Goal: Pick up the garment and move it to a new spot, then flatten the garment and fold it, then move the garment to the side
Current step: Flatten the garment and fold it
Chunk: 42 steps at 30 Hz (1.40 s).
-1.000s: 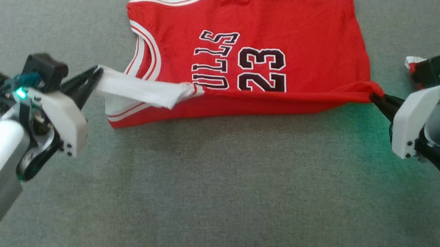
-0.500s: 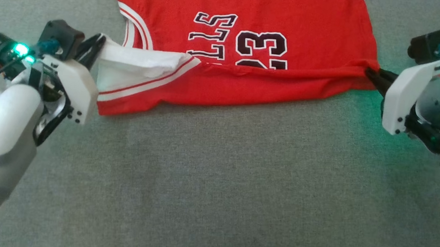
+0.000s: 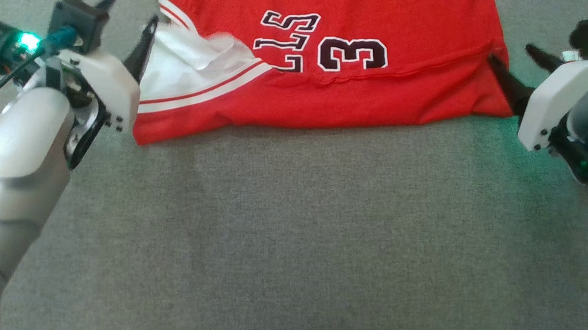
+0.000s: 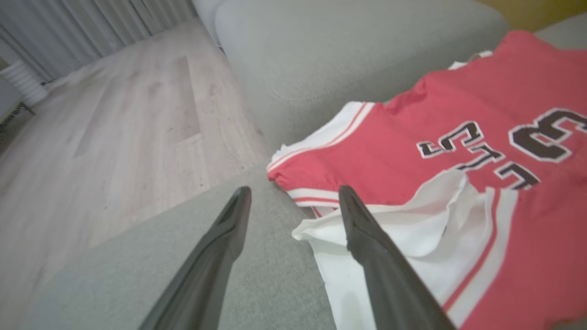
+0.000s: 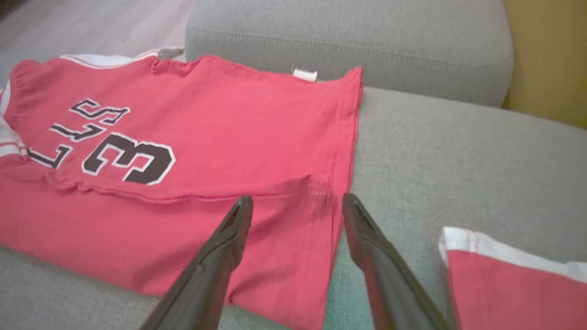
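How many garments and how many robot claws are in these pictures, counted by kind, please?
Garments: 2 (red basketball jersey with black lettering; second red garment with white trim)
Claws: 2 (left claw, open; right claw, open)
Total: 4

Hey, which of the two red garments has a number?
The large jersey, printed with a black 3; the other red piece beside it shows only a white trim.
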{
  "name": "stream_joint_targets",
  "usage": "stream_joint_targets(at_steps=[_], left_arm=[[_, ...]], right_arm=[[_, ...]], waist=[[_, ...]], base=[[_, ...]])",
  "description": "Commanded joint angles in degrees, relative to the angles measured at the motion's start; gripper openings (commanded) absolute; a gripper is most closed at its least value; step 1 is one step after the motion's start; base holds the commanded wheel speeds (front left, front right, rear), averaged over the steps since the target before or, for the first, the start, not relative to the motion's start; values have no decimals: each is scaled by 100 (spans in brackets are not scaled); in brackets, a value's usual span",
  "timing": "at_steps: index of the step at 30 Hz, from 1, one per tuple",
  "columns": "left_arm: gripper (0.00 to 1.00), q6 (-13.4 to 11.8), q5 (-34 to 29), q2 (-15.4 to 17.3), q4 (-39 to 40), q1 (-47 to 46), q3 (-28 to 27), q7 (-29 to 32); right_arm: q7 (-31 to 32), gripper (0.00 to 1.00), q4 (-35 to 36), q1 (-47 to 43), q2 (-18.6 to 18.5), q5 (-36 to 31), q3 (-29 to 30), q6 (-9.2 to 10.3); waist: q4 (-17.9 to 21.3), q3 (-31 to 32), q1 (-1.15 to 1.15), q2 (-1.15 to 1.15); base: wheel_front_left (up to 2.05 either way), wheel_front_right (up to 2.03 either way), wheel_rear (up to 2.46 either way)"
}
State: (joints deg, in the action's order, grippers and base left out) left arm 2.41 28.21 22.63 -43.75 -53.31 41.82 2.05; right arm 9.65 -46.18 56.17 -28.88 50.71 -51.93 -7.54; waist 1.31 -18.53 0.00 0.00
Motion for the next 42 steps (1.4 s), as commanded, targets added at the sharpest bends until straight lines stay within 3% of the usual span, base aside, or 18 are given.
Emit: stream_joint_targets(at_steps=[1,7,12,17,21,24,29,36,42], left_arm=[[100,-93,15,174,95,-393,-284,-147],[100,-594,200,-100,209,-286,-728,-1350],[100,-926,378,-260,842,290,-1207,-1688],[100,-1329,139,-406,2369,1564,-2042,-1702],[100,-1549,-83,-758,2990,2582,-2499,-1703],[100,-1532,-265,-988,3201,3164,-2755,-1704],[100,-1345,-566,-1300,3254,3690,-3082,-1704],[100,-948,-838,-1360,2813,3585,-3153,-1704],[100,-794,-837,-1276,1443,3025,-3022,-1232]], right_arm=[[-168,100,59,182,-41,-53,78,5],[-1551,100,-98,203,179,-189,561,5],[-2408,100,-238,-4,498,-642,1128,5],[-2462,100,807,-980,1116,-2009,3443,5],[-2463,100,2000,-2449,1905,-3266,4548,5],[-2464,100,2720,-3401,2392,-3766,5039,5],[-2464,100,3325,-4294,2590,-3863,5179,5],[-2464,100,3547,-4362,2598,-3657,4991,5],[-2465,100,3637,-4251,2599,-3579,4868,5]], waist=[[-20,33,0,0],[-87,291,0,0],[-116,577,0,0],[-109,806,0,0],[-136,952,0,0],[-127,993,0,0],[-72,945,0,0],[54,747,0,0],[254,405,0,0]], base=[[0,0,0],[0,0,0],[0,0,0],[0,0,0],[0,0,0],[0,0,0],[0,0,0],[0,0,0],[0,0,0]])
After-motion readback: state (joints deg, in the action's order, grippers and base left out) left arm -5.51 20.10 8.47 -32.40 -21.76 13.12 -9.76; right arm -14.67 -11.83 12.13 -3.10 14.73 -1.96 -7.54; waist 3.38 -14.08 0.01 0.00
